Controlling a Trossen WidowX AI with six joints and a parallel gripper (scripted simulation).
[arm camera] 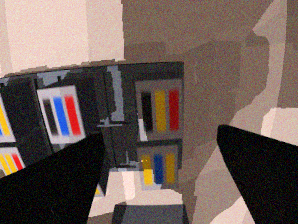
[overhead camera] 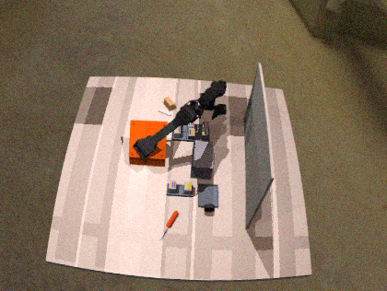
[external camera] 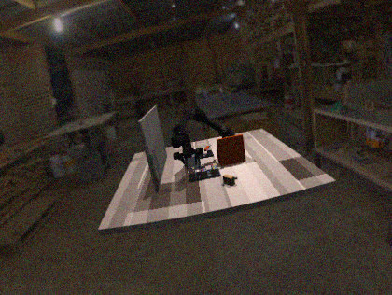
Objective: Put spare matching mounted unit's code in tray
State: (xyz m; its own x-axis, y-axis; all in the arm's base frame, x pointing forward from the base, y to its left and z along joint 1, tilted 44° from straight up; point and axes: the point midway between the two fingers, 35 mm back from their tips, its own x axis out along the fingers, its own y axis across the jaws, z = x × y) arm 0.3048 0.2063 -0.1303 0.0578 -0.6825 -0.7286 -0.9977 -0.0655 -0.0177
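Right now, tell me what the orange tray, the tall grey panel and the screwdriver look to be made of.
Orange tray: likely plastic or painted metal; flat, uniform, matte colour.
Tall grey panel: thin rigid sheet, perhaps metal or board; smooth dull face with a pale edge.
Screwdriver: orange handle looks plastic, thin pale shaft looks metal.

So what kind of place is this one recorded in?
Most likely a workshop or storage shed, dimly lit. The exterior view shows wooden shelving along the right wall, a workbench on the left and exposed roof beams, with the robot's striped tabletop raised above the floor.
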